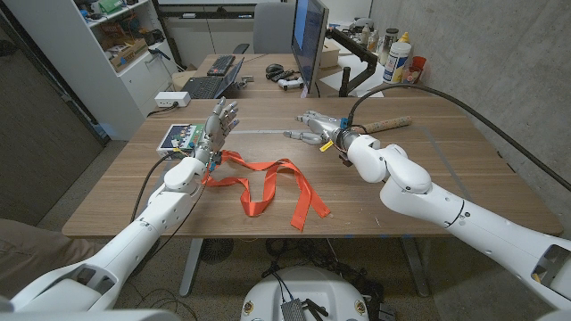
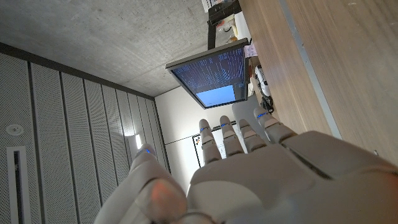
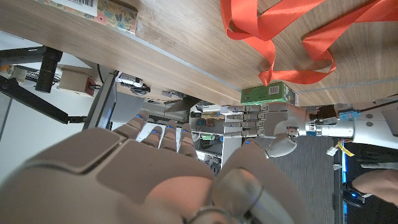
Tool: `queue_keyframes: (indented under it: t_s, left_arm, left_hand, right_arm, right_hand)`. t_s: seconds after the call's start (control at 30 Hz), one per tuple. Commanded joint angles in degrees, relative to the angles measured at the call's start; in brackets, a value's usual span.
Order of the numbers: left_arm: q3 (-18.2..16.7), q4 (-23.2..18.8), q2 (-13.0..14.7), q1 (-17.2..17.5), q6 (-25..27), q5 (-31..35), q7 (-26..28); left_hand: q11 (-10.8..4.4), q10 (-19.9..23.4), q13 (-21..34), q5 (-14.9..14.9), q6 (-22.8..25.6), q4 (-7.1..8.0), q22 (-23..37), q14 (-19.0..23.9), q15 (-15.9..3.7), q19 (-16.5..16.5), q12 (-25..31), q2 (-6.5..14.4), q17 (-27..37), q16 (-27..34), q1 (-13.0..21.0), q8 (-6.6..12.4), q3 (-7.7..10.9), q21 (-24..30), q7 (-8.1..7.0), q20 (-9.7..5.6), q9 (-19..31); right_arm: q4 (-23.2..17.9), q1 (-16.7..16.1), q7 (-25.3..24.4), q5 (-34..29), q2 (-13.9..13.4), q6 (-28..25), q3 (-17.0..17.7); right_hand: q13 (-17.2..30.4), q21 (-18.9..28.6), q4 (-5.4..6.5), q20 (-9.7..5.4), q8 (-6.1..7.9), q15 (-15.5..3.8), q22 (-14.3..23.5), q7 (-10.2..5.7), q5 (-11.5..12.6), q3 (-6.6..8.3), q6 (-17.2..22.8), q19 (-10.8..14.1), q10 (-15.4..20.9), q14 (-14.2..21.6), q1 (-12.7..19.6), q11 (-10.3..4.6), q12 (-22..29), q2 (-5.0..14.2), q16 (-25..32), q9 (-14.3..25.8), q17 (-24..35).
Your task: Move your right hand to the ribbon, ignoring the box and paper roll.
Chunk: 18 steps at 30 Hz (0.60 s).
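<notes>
Right hand (image 1: 310, 130): empty, fingers spread (over the surface's far middle).
Ribbon (image 1: 268, 187): nearer the robot, leftward; left hand (image 1: 219, 125) closer.

monitor (image 1: 309, 40), keyboard (image 1: 203, 86) and bottles (image 1: 399, 57) behind the table (image 1: 428, 192)

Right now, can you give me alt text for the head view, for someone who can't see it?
An orange ribbon lies looped on a wooden table, between two white robot arms. The right hand hovers open beyond the ribbon, near a paper roll; the left hand stands upright with its fingers spread, beside a small patterned box.
</notes>
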Motion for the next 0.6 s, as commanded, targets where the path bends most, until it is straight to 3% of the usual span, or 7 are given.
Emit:
queue_keyframes:
  t_s: [0.03,0.6]
  left_arm:
    - [0.0,0.0,0.3,-0.1,-0.3,-0.3,-1.1]
    - [-0.2,-1.4,0.7,0.8,0.1,-0.5,-0.6]
  left_hand:
    - [0.25,-0.4,0.3,0.5,0.1,-0.21,0.0,-0.4,-3.64,-0.3,0.3,0.0,0.1,0.2,0.5,-0.18,-0.07,-0.1,0.03,-0.27,0.3]
    - [0.23,-0.5,0.3,0.5,0.0,-0.22,0.0,-0.5,-3.61,-0.3,0.3,0.0,0.1,0.2,0.5,-0.21,-0.15,-0.1,0.07,-0.34,0.3]
  right_arm:
    - [0.8,0.6,1.8,-1.5,1.9,1.7,-0.5]
    - [3.5,0.3,0.5,-0.7,3.9,6.7,-0.9]
  right_hand:
    - [0.1,0.1,-0.51,0.66,0.47,-0.41,0.2,-0.11,0.4,0.17,-0.3,-0.2,-0.1,-0.5,1.0,0.46,-0.1,0.01,-0.1,0.2,0.0]
    - [0.1,0.0,-0.6,0.69,0.37,-0.34,0.2,-0.28,0.5,0.12,-0.7,-0.6,-0.8,-0.9,1.0,0.03,-0.3,0.09,-0.1,0.3,0.0]
